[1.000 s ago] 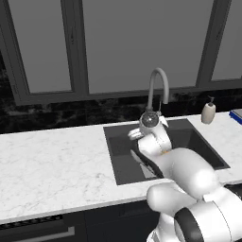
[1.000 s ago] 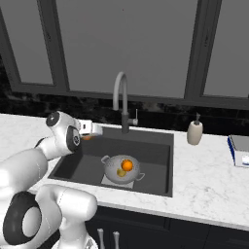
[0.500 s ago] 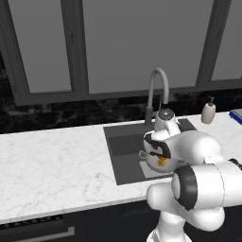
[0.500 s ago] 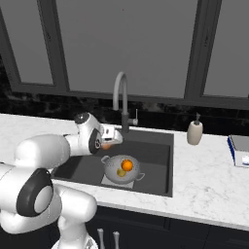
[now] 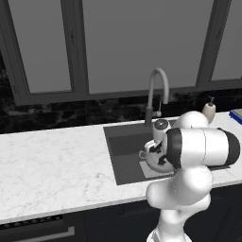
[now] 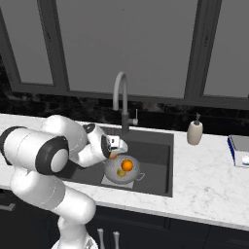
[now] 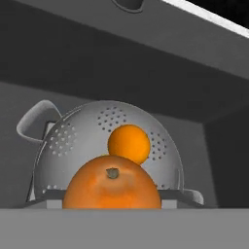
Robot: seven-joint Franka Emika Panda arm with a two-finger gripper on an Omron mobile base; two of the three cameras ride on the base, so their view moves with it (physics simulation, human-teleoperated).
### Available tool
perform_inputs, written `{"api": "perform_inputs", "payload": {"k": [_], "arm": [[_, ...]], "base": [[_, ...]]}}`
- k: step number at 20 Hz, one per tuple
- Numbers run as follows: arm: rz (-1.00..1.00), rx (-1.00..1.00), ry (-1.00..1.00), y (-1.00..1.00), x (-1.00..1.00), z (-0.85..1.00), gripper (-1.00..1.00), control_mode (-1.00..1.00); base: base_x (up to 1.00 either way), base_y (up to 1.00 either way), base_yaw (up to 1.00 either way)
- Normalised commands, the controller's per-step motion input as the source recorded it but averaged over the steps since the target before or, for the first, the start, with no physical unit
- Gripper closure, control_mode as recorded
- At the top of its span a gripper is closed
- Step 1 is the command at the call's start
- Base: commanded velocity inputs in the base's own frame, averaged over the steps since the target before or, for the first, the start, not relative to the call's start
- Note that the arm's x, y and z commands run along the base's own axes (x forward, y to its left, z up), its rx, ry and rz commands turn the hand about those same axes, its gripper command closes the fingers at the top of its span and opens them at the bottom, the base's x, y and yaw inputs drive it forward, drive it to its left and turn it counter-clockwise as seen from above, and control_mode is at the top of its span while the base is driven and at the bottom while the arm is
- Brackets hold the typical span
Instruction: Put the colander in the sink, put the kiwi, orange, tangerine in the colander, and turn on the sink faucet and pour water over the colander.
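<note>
Starting at the left of the sink (image 6: 155, 155), the white arm is reaching in over the sink's left edge, and its bulk is hiding part of that side of the basin in the right base view. The gripper (image 6: 116, 146) is hanging well above the sink floor, and its jaws are pinching the orange (image 7: 112, 189). In the hand view that fruit is sitting so close that it is covering the finger tips, so their contact is hard to make out; from the right base view only a sliver of the orange is peeking out under the gripper.

Moving right, the colander (image 6: 131, 181) is standing upright inside the sink, on the lighter patch, just beside the gripper. The tangerine (image 6: 127, 165) and the kiwi (image 6: 120, 172) are lying in it, touching; in the hand view the orange is blocking the kiwi. From the left base view the arm is cutting off most of the colander, leaving one loop handle showing.

Behind the sink, the sink faucet (image 6: 121, 97) is arching over the basin. Right of the sink, a soap bottle (image 6: 195, 133) is standing on the counter.
</note>
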Motion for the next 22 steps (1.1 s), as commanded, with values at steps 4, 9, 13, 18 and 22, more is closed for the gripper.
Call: {"api": "perform_inputs", "payload": {"k": [4,9,13,18,22], "arm": [[0.00,-0.03,0.11,0.00,0.01,-0.71,1.00,-1.00],[-0.03,-0.03,0.00,-0.11,0.53,-0.27,1.00,-1.00],[-0.03,-0.04,0.00,-0.10,0.58,-0.34,-1.00,-1.00],[0.00,0.00,0.00,-0.03,0.09,-0.05,-1.00,-1.00],[0.00,0.02,0.00,-0.04,0.00,0.27,-1.00,-1.00]], "base": [[0.00,0.00,0.00],[0.00,0.00,0.00],[0.00,0.00,0.00],[0.00,0.00,0.00],[0.00,0.00,0.00]]}}
